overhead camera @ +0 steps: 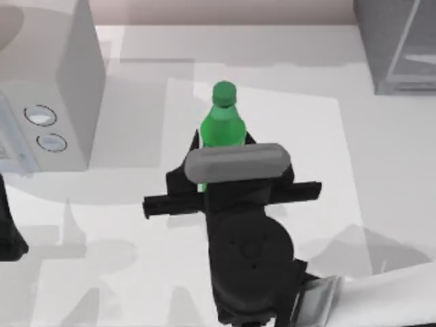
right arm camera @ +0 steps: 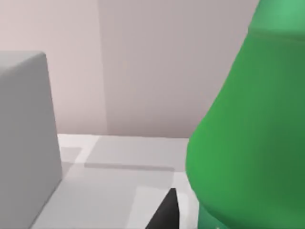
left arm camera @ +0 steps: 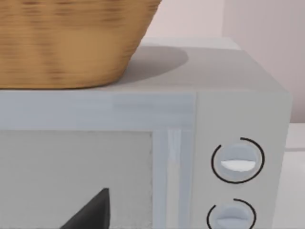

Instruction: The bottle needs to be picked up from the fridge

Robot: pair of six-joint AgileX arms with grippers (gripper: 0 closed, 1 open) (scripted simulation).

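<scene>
Pale grey and white, the surface (overhead camera: pixel 381 163) stretches under a pinkish back wall, with a light grey box (overhead camera: pixel 48 88) bearing two round dials at the top view's left and the dark grey fridge (overhead camera: pixel 398 41) with its glassy panel in the far right corner. Near the middle stands the bottle (overhead camera: pixel 222 122) — bright green, upright, cap toward the back wall — well apart from the fridge and out on the open surface. My right arm reaches in from the near edge, its black wrist and grey housing stacked just in front of the bottle, so the right gripper (overhead camera: pixel 221 146) sits low around the bottle's body; black fingers (overhead camera: pixel 193 144) show on either side of the green, closed in against it as far as the top view tells. In the right wrist view the bottle (right arm camera: pixel 252 143) looms close beside one dark fingertip (right arm camera: pixel 167 212). My left arm is parked at the left edge of the surface by the dialled box. Its wrist view faces the box's front, a woven basket (left arm camera: pixel 66 43) resting on the box's top, and one dark finger (left arm camera: pixel 93 212) of the left gripper pokes in — I cannot tell how far those fingers are open.
</scene>
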